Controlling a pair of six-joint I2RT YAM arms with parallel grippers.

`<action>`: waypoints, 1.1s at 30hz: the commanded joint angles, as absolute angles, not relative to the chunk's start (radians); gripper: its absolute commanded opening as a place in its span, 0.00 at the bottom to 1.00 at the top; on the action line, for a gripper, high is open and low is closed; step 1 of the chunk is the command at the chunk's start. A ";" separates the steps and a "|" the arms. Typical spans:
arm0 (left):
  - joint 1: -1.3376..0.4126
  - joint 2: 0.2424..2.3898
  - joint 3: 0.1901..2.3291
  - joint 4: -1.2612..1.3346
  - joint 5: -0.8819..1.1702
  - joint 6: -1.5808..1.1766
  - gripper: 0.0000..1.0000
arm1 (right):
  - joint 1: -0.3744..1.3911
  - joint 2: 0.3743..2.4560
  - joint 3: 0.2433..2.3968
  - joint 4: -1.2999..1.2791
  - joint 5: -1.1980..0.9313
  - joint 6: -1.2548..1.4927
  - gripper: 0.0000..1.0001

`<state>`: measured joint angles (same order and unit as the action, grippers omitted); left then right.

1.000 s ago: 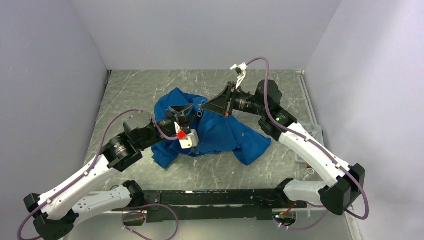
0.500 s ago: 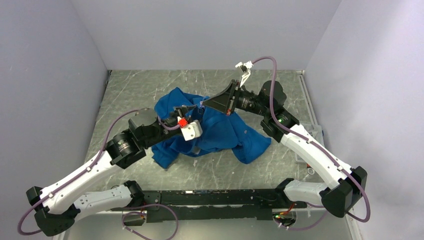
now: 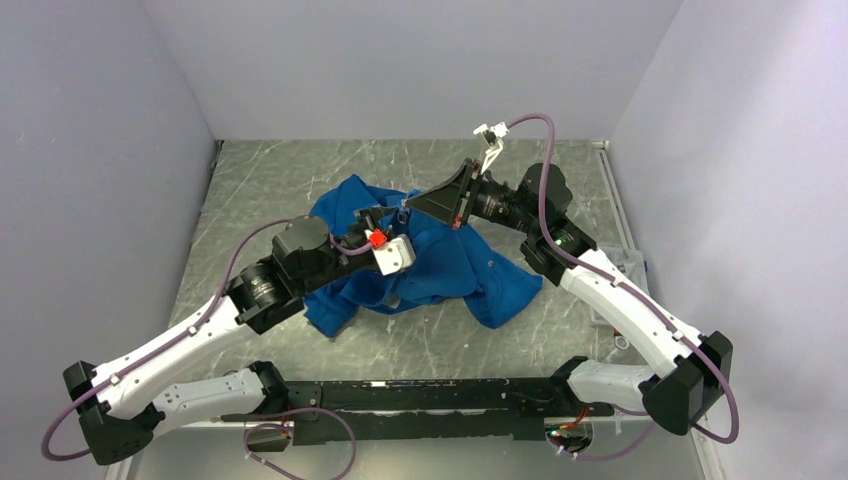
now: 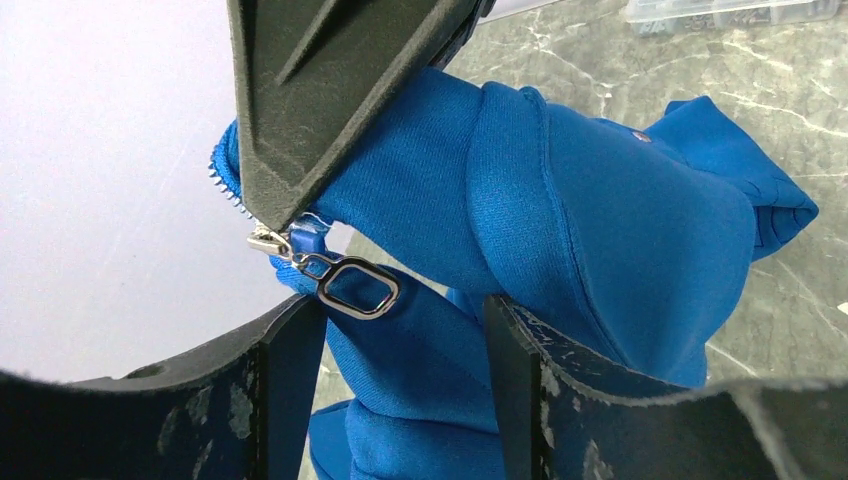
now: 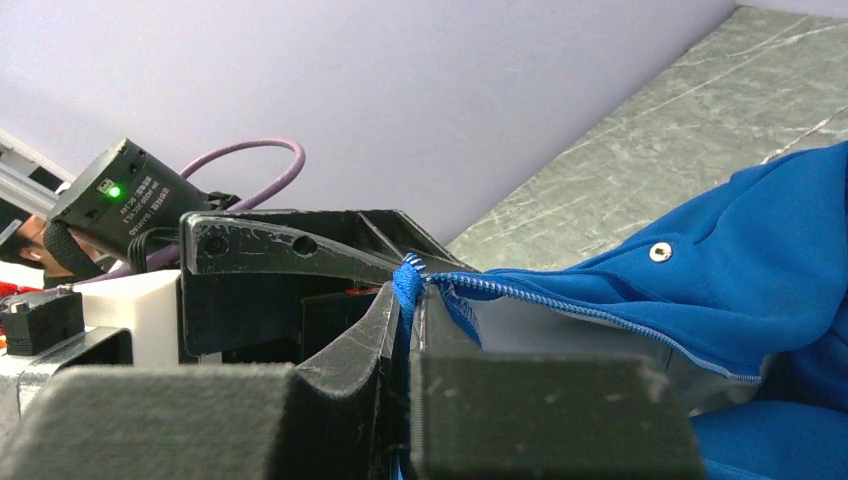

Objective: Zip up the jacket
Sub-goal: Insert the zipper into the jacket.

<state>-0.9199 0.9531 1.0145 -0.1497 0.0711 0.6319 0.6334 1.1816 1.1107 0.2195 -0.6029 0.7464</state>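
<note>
The bright-blue jacket lies crumpled mid-table, one part lifted. My right gripper is shut on the jacket's zipper edge and holds it up; the zipper teeth run right from its jaws. In the left wrist view the right gripper's black finger clamps the fabric just above the silver zipper pull. My left gripper is open, with its fingers astride a fold of the jacket just below the pull. The pull hangs free by the left fingertip.
A clear plastic box sits at the table's right edge. White walls close the left, back and right sides. A black rail runs along the near edge between the arm bases.
My left gripper has moved to the right, close under the right gripper. The right gripper has risen slightly with the jacket edge.
</note>
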 commanded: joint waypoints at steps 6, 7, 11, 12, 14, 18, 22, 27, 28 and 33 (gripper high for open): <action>-0.927 0.981 1.001 -0.092 0.024 0.610 0.52 | 0.635 1.121 1.131 0.344 -0.603 0.746 0.00; -0.927 0.983 1.004 -0.089 0.021 0.614 0.50 | 0.635 1.117 1.129 0.339 -0.601 0.741 0.00; -0.921 0.991 1.011 -0.065 0.003 0.617 0.36 | 0.635 1.101 1.114 0.325 -0.583 0.727 0.00; -0.919 0.992 1.015 -0.060 0.003 0.620 0.32 | 0.635 1.099 1.110 0.321 -0.578 0.723 0.00; -0.918 0.991 1.022 -0.058 0.006 0.618 0.24 | 0.635 1.094 1.104 0.318 -0.572 0.720 0.00; -0.914 0.980 1.047 -0.104 0.027 0.621 0.10 | 0.634 1.088 1.098 0.301 -0.548 0.706 0.00; -0.910 0.956 1.061 -0.159 0.095 0.610 0.01 | 0.635 1.091 1.094 0.307 -0.547 0.708 0.00; -0.909 0.926 1.053 -0.197 0.161 0.623 0.00 | 0.635 1.093 1.086 0.321 -0.555 0.724 0.00; -0.907 0.920 1.052 -0.206 0.168 0.631 0.00 | 0.634 1.094 1.086 0.320 -0.557 0.724 0.00; -0.907 0.872 1.029 -0.198 0.224 0.653 0.00 | 0.634 1.091 1.093 0.297 -0.576 0.717 0.00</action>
